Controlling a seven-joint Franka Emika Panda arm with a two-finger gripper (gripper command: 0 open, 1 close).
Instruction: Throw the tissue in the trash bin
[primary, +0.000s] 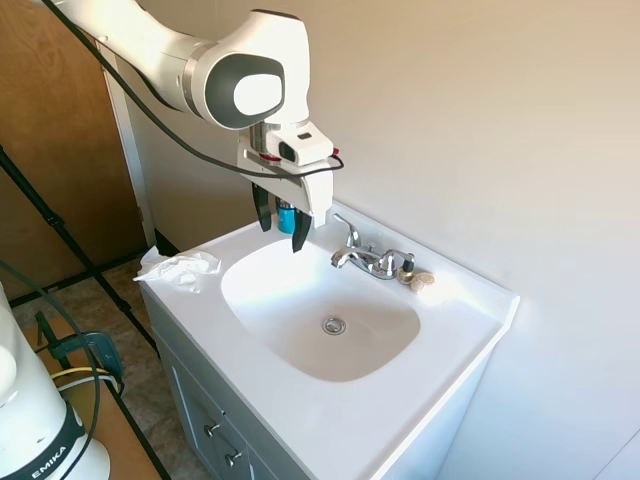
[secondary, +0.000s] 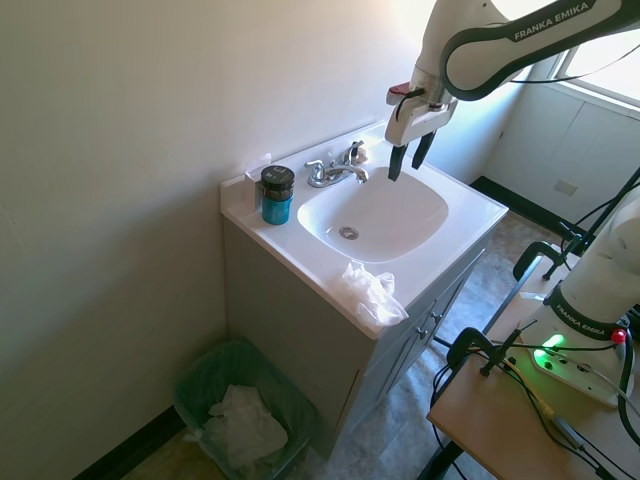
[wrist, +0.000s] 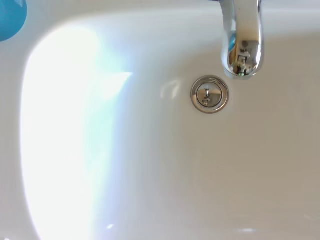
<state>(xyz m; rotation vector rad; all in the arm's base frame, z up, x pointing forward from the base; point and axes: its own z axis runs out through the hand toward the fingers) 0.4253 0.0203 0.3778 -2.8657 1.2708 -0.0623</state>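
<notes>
The tissue (primary: 178, 268) (secondary: 372, 293) is a crumpled white wad lying on the front corner of the vanity top, beside the basin. My gripper (primary: 281, 222) (secondary: 410, 158) hangs open and empty above the basin, well apart from the tissue. The trash bin (secondary: 205, 385) is a green mesh basket on the floor beside the vanity, with white paper (secondary: 240, 425) inside it; it shows only in the second exterior view. The wrist view shows just the basin, its drain (wrist: 210, 94), the faucet spout (wrist: 242, 37) and the edge of the blue jar.
A white sink (primary: 410, 395) (secondary: 450, 205) tops the vanity cabinet. A chrome faucet (primary: 367, 257) (secondary: 335, 170) stands at the back, a blue jar with a dark lid (secondary: 277, 194) (primary: 287, 217) in the back corner, and a small beige lump (primary: 421, 281) beside the faucet. Walls close the back and side.
</notes>
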